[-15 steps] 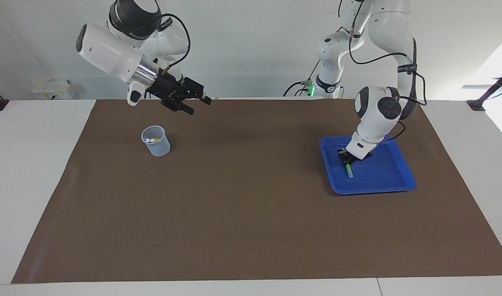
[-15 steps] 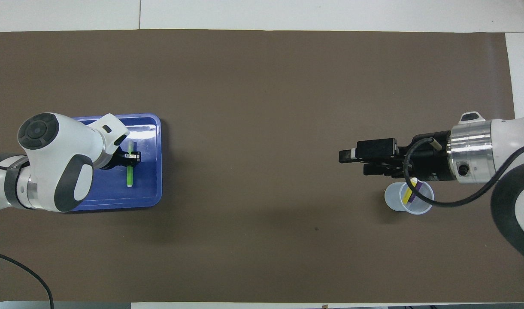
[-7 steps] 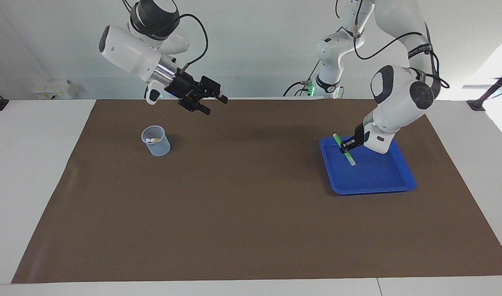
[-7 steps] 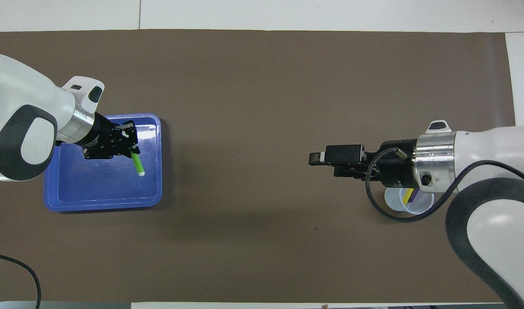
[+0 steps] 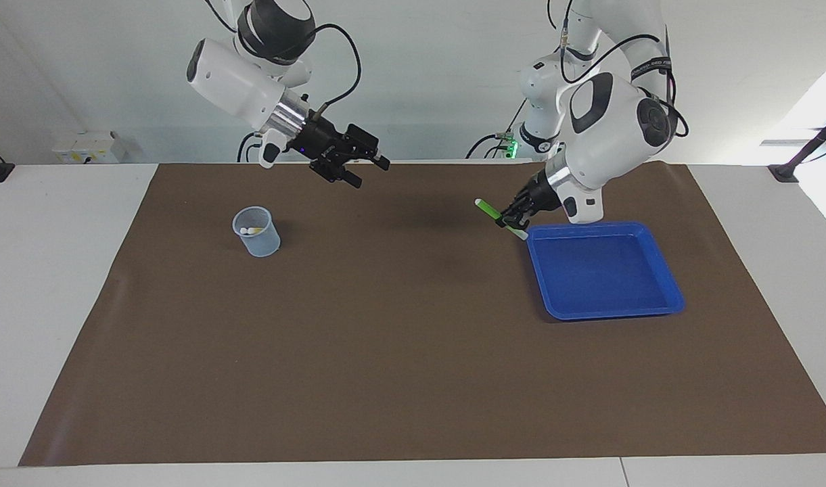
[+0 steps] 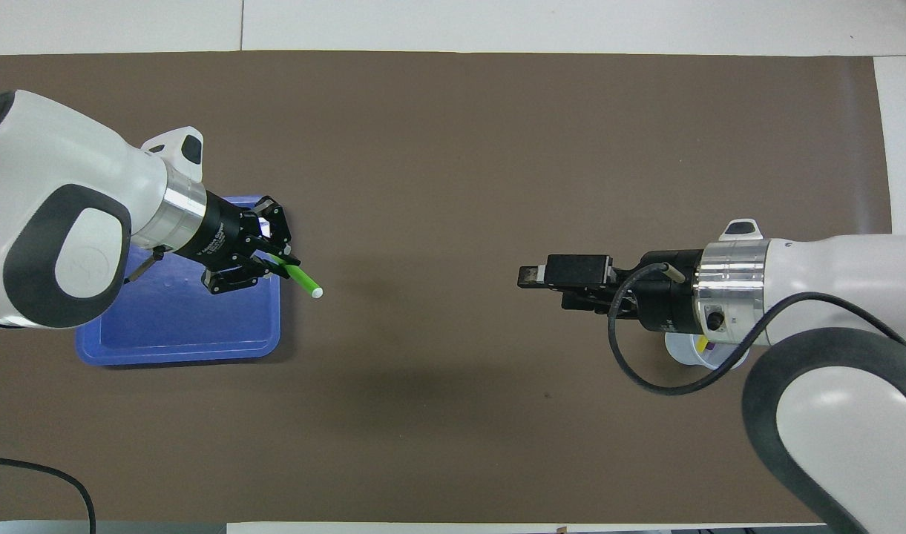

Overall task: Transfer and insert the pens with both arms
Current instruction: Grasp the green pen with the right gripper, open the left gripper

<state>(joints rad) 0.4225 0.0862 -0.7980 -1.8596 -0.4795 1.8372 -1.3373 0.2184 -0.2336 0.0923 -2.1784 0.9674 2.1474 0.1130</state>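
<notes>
Left claw is clamped on the green pen, up in the air just off the blue tray at the edge facing the cup. The pen's long axis runs slantwise, pale tip aimed at the right claw, whose fingers stand apart over the worktop between tray and cup. No writing readable.
</notes>
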